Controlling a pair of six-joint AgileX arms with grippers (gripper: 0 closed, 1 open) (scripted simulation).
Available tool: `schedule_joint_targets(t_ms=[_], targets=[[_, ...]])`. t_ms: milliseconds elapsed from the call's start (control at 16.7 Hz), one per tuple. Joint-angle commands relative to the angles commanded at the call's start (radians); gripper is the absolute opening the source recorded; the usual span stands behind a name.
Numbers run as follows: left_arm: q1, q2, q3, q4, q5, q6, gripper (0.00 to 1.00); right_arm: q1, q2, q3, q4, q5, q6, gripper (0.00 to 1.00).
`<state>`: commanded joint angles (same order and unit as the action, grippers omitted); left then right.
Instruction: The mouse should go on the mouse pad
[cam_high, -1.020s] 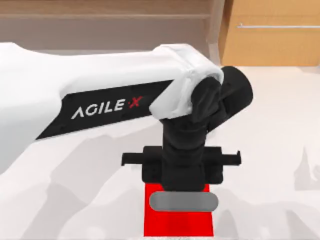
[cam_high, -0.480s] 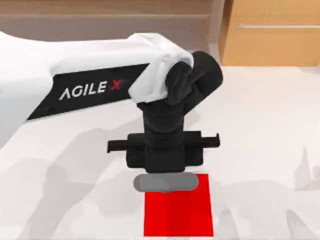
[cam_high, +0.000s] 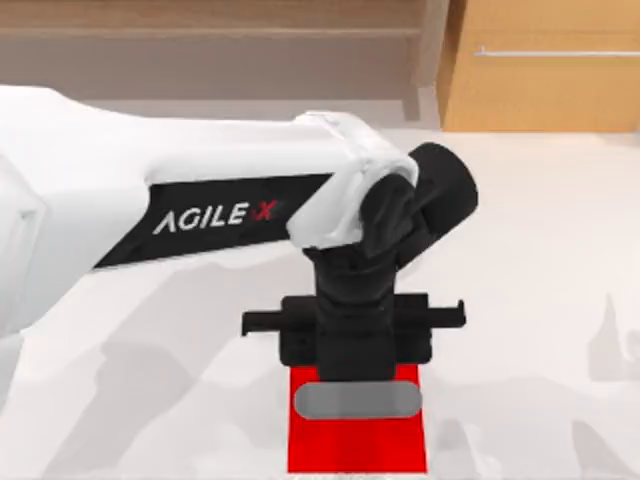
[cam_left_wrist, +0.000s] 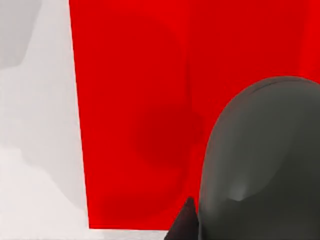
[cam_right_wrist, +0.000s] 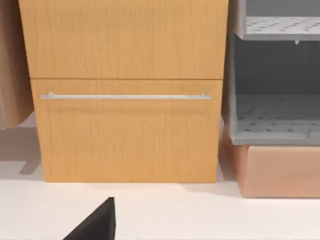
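The grey capsule-shaped mouse (cam_high: 357, 401) lies crosswise over the far half of the red mouse pad (cam_high: 355, 448), inside its outline. My left gripper (cam_high: 357, 380) points straight down onto the mouse and is shut on it, with its black crossbar just behind. Seen from the left wrist, the mouse (cam_left_wrist: 260, 160) bulks close to the lens over the pad (cam_left_wrist: 135, 100), with a dark shadow on the red sheet beneath and one black fingertip (cam_left_wrist: 184, 222) against its side. In the right wrist view, a black fingertip (cam_right_wrist: 95, 226) of my right gripper pokes in.
The white tabletop (cam_high: 540, 300) spreads around the pad. A wooden cabinet (cam_high: 540, 65) with a bar handle stands at the back right. The right wrist view faces that cabinet (cam_right_wrist: 125, 125) and a grey shelf unit (cam_right_wrist: 275, 115) beside it.
Half a second ago the mouse hung over the pad's far-left edge. My left gripper has carried it right and toward the near side, back over the pad.
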<state>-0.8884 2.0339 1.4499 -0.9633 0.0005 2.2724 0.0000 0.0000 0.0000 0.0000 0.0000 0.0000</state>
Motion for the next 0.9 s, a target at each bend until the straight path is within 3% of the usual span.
schedule_joint_targets(t_ms=[420,900], targets=[[-0.042,0.020,-0.023,0.006,-0.007,-0.021,0.00,0.000,0.000,0.000,0.000,0.000,0.000,1.00],[-0.042,0.020,-0.023,0.006,-0.007,-0.021,0.60,0.000,0.000,0.000,0.000,0.000,0.000,1.00]])
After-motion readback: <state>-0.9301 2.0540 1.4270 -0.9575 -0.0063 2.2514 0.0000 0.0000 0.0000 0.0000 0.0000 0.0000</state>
